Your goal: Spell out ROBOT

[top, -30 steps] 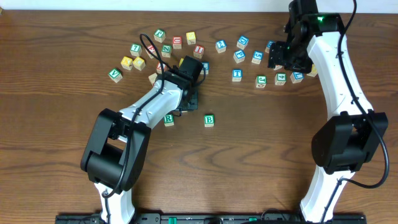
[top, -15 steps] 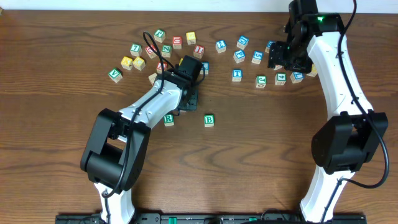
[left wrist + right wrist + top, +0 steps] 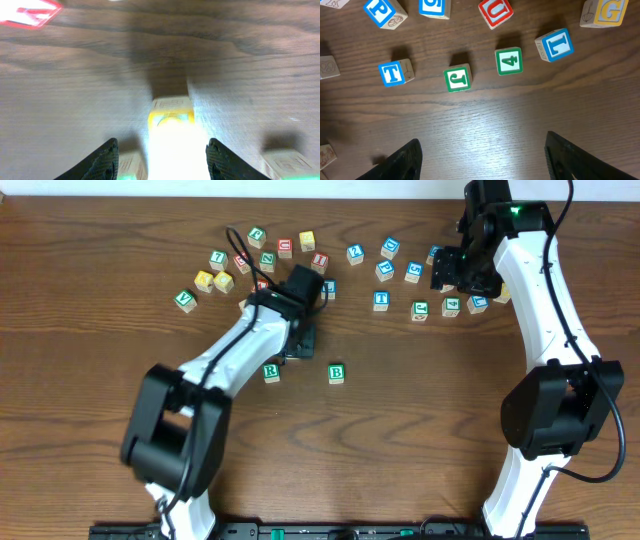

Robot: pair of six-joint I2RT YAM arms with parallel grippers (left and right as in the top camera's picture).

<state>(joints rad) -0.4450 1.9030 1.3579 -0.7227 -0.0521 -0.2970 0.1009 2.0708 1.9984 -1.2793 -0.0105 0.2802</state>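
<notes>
Low centre in the left wrist view, the yellow cube (image 3: 170, 125) sits between the part-spread fingers of the left end effector (image 3: 164, 152), gripped or not I cannot tell, and wants squaring between R (image 3: 271, 371) and B (image 3: 336, 373); the right end effector (image 3: 482, 155) gapes empty over bare table.

Pretty much all there is to see is a table (image 3: 420, 440) with a dark brown wood-grain top, grain running side to side, filling nearly the whole overhead view. A thin pale strip (image 3: 200, 185) runs along its far edge, can't tell if that's wall or floor. The light looks soft, leaving a dull sheen on the wood in the right wrist view.
</notes>
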